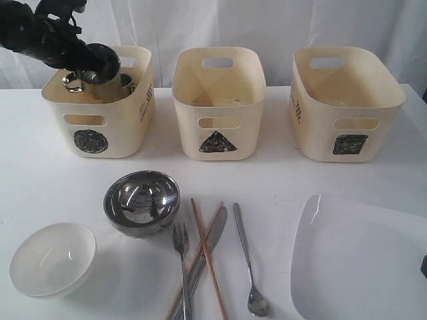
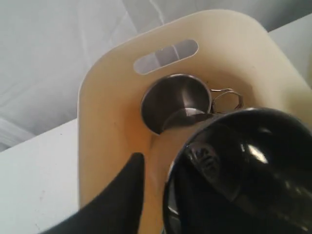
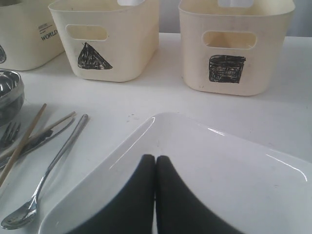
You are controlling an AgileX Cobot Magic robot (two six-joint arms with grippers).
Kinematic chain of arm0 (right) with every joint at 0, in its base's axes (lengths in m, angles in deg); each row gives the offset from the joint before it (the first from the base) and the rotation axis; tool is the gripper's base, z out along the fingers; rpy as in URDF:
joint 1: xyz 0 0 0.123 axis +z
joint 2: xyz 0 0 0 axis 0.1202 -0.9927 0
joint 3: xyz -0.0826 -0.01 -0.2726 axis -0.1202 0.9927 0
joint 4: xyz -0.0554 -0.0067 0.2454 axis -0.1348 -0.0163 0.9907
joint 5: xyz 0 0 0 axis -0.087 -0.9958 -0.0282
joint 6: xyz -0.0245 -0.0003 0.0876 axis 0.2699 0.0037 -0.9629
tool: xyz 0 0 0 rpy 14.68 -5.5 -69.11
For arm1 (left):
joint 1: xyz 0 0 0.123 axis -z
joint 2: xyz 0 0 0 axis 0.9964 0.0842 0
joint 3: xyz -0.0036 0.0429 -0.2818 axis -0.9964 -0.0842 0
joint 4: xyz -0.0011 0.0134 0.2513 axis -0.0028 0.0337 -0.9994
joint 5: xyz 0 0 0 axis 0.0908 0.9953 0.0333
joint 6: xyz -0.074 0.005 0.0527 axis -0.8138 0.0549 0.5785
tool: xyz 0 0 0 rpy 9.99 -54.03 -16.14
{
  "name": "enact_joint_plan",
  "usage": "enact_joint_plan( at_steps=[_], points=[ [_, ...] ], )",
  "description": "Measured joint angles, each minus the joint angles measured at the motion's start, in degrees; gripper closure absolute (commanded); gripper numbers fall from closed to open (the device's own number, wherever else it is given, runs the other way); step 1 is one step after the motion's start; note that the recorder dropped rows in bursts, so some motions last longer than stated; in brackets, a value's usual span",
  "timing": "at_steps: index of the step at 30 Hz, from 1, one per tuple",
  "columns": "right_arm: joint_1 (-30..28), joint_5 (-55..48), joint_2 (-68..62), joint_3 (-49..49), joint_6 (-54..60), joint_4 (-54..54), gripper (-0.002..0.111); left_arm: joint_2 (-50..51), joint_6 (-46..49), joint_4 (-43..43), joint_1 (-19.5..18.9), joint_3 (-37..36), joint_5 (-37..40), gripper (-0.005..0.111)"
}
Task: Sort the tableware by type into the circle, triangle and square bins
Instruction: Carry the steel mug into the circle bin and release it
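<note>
large white rounded-square plate [image 1: 360, 260] nearest at the front right, steel handled mug [image 2: 175, 102] already down in the circle bin [image 1: 100, 123].
small white bowl [image 1: 52, 259] sits front left, with the shiny steel bowl [image 1: 141, 200] just behind it; the steel fork [image 1: 181, 253], knife [image 1: 217, 223], wooden chopsticks [image 1: 203, 240] and long spoon [image 1: 247, 267] lie between the bowls and the plate. circle bin holds the mug upright, handle out to one side; what is inside the triangle bin [image 1: 219, 113] and square bin [image 1: 347, 113] cannot be made out. left gripper [image 1: 99, 65] hangs over the circle bin just above the mug; both fingers show, a little apart, astride the rim of a second, tilted steel mug. right gripper [image 3: 155, 158] has its fingers pressed together, over the plate's near edge.
</note>
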Motion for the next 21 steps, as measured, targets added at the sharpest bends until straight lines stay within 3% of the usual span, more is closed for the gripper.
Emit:
enact_joint_plan(
  at_steps=[2, 4, 8, 13, 15, 18, 21],
  points=[
    [0.0, 0.0, 0.0, 0.0, 0.0, 0.0, 0.108, 0.0, 0.42, 0.11, 0.0, 0.22, -0.68, 0.018],
    [0.0, 0.0, 0.0, 0.0, 0.0, 0.0, 0.108, -0.1, 0.42, 0.22, 0.0, 0.22, -0.93, 0.011],
    [0.0, 0.0, 0.0, 0.0, 0.0, 0.0, 0.108, -0.36, 0.65, 0.91, 0.0, 0.22, 0.08, 0.011],
    [0.0, 0.0, 0.0, 0.0, 0.0, 0.0, 0.108, -2.87, 0.65, 1.67, 0.0, 0.22, 7.22, 0.015],
    [0.0, 0.0, 0.0, 0.0, 0.0, 0.0, 0.108, -4.63, 0.65, 1.67, 0.0, 0.22, 10.98, 0.023],
    [0.0, 0.0, 0.0, 0.0, 0.0, 0.0, 0.108, -7.75, 0.65, 1.67, 0.0, 0.33, 18.15, 0.054],
    [0.0, 0.0, 0.0, 0.0, 0.0, 0.0, 0.108, -11.31, 0.65, 3.06, 0.0, 0.32, 26.97, 0.102]
  ],
)
